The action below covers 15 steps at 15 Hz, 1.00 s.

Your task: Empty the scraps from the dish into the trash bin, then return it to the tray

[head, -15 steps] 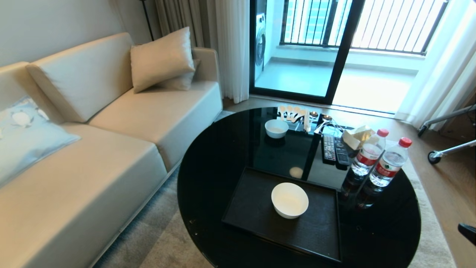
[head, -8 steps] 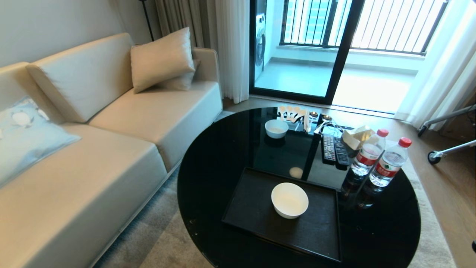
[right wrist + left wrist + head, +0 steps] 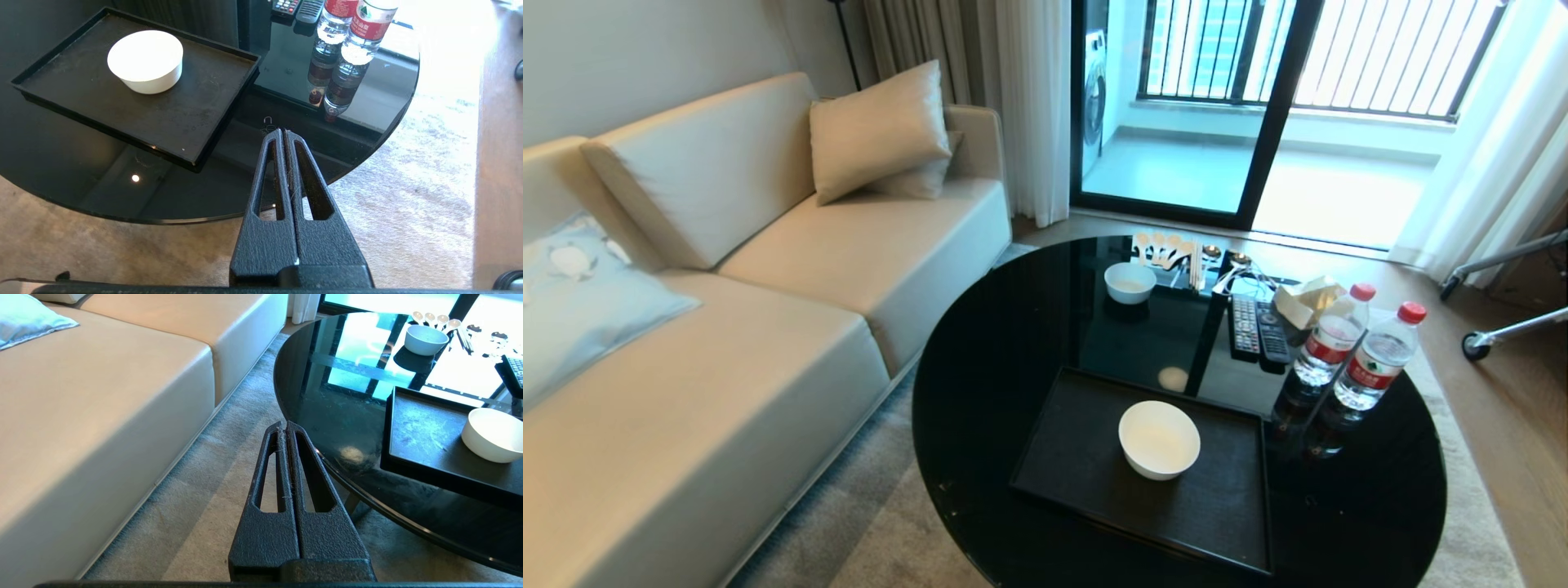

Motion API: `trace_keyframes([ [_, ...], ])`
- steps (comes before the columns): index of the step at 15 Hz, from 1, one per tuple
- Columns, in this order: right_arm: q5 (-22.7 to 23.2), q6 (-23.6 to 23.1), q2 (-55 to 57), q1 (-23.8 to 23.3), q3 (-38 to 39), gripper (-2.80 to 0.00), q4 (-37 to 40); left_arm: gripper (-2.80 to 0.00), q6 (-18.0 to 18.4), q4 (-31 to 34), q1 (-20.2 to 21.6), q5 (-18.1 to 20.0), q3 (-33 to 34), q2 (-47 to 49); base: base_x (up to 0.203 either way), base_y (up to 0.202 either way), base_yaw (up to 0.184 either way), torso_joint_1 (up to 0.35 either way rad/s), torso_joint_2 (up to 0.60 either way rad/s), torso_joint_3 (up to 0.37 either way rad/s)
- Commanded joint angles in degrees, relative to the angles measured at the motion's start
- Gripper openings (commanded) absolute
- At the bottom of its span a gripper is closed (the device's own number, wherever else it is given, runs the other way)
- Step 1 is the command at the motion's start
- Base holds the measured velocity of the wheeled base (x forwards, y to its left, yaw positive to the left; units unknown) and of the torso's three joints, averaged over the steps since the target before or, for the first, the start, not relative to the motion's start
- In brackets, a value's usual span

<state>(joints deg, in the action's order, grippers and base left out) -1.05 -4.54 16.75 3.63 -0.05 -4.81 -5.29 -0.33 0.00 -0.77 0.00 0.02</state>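
White dish [image 3: 145, 60] on tray [image 3: 192, 118], beyond closed right gripper [image 3: 282, 132]

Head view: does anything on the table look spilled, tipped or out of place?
Nothing stands out. The white bowl sits upright on the black tray, both water bottles stand upright, and no spill shows on the glass table.

Each claw [image 3: 286, 426] [image 3: 282, 132] is textured black plastic, its tapering fingers pierced by long slots

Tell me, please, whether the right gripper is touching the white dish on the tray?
Apart. The right wrist view shows the right gripper shut, near the table's edge, with bare tray and tabletop between it and the dish.
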Motion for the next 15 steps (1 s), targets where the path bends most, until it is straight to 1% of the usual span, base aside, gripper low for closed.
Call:
trace_keyframes([
  [1, 0.11, -0.72, -1.63, -0.49, 0.05, -2.8, 0.64, -2.8, -0.06, -0.02, 0.0, -0.02, 0.0, -0.02, 0.0, 0.0, 0.0, 0.0, 0.0, 0.0],
  [2, 0.74, -0.76, -3.46, -1.44, 0.05, -2.8, 1.51, -2.8, 0.02, -0.02, 0.0, -0.02, 0.0, -0.02, 0.0, 0.0, 0.0, 0.0, 0.0, 0.0],
  [4, 2.82, -1.16, -7.7, -3.05, -0.48, -2.8, 6.27, -2.8, 0.02, -0.02, 0.0, -0.02, 0.0, -0.02, 0.0, 0.0, 0.0, 0.0, 0.0, 0.0],
  [5, 3.12, -1.23, -9.1, -3.21, -0.6, -2.8, 6.77, -2.8, 0.01, -0.02, 0.0, -0.02, 0.0, -0.02, 0.0, 0.0, 0.0, 0.0, 0.0, 0.0],
  [9, 3.33, -1.26, -16.03, -3.36, -0.65, -2.8, 6.92, -2.8, -0.07, -0.02, 0.0, -0.02, 0.0, -0.02, 0.0, 0.0, 0.0, 0.0, 0.0, 0.0],
  [11, 3.34, -1.35, -16.75, -3.37, 0.05, -2.8, 4.47, -2.8, 0.0, -0.02, 0.0, -0.02, 0.0, -0.02, 0.0, 0.0, 0.0, 0.0, 0.0, 0.0],
  [15, 3.42, -1.0, -16.75, -3.37, 0.05, -2.8, 4.72, -2.8, -0.06, -0.02, 0.0, -0.02, 0.0, -0.02, 0.0, 0.0, 0.0, 0.0, 0.0, 0.0],
])
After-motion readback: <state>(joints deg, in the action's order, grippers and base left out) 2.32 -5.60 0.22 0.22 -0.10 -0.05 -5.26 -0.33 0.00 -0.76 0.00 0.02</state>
